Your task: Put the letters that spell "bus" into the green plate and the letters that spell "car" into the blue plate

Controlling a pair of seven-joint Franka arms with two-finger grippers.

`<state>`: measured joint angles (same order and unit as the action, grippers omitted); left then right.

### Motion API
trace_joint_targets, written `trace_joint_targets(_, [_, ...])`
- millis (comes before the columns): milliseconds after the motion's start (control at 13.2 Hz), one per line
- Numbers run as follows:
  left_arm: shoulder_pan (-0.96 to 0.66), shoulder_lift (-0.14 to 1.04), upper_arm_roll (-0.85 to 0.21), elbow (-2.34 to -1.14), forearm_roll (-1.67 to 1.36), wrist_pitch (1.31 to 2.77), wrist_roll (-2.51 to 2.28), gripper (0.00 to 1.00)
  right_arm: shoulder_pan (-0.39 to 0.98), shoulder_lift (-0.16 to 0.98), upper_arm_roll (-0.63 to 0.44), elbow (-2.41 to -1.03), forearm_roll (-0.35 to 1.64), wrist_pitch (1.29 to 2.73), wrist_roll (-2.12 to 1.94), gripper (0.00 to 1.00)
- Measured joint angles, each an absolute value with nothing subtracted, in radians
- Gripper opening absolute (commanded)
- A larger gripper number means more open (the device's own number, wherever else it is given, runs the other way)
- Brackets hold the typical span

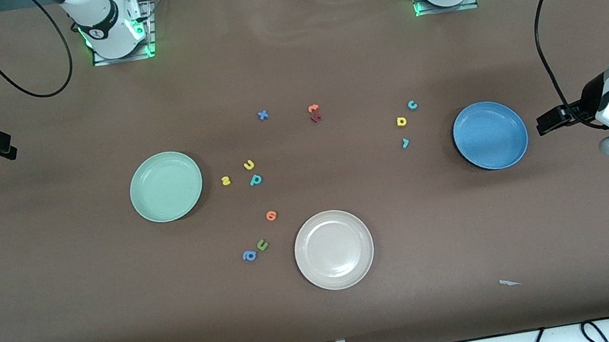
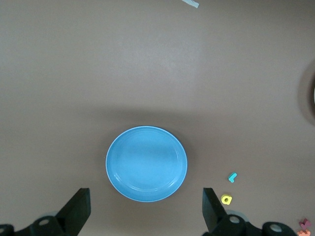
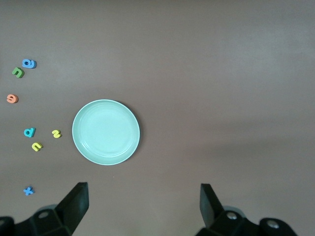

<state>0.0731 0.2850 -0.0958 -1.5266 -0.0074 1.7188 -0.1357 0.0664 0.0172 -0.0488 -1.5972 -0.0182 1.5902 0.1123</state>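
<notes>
The green plate point(image 1: 166, 186) point(image 3: 106, 132) lies toward the right arm's end, with a yellow u point(image 1: 249, 165), a yellow s point(image 1: 226, 180) and a teal b point(image 1: 256, 179) beside it on the table. The blue plate point(image 1: 490, 135) point(image 2: 146, 163) lies toward the left arm's end. Near it are a teal c point(image 1: 412, 105), a yellow a point(image 1: 401, 121) point(image 2: 226, 199) and a teal r point(image 1: 405, 143) point(image 2: 232, 177). My left gripper point(image 1: 547, 123) point(image 2: 146, 209) hangs open and empty beside the blue plate. Out past the green plate, my right gripper point(image 1: 6, 150) point(image 3: 143, 204) is open and empty too.
A cream-white plate point(image 1: 334, 249) sits nearest the front camera. Around it lie an orange letter point(image 1: 271, 215), a green u point(image 1: 262, 244) and a blue a point(image 1: 249, 256). A blue x point(image 1: 263, 115) and orange and dark red letters point(image 1: 314, 113) lie nearer the bases. A paper scrap point(image 1: 509, 283) lies near the front edge.
</notes>
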Motion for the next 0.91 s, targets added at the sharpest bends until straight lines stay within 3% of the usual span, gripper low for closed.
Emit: trace_joint_targets(909, [0.049, 0.285, -0.099, -1.527, -0.007, 1.668, -0.137, 1.0, 0.066, 0.017, -0.049, -1.597, -0.018, 1.589, 0.112, 1.0])
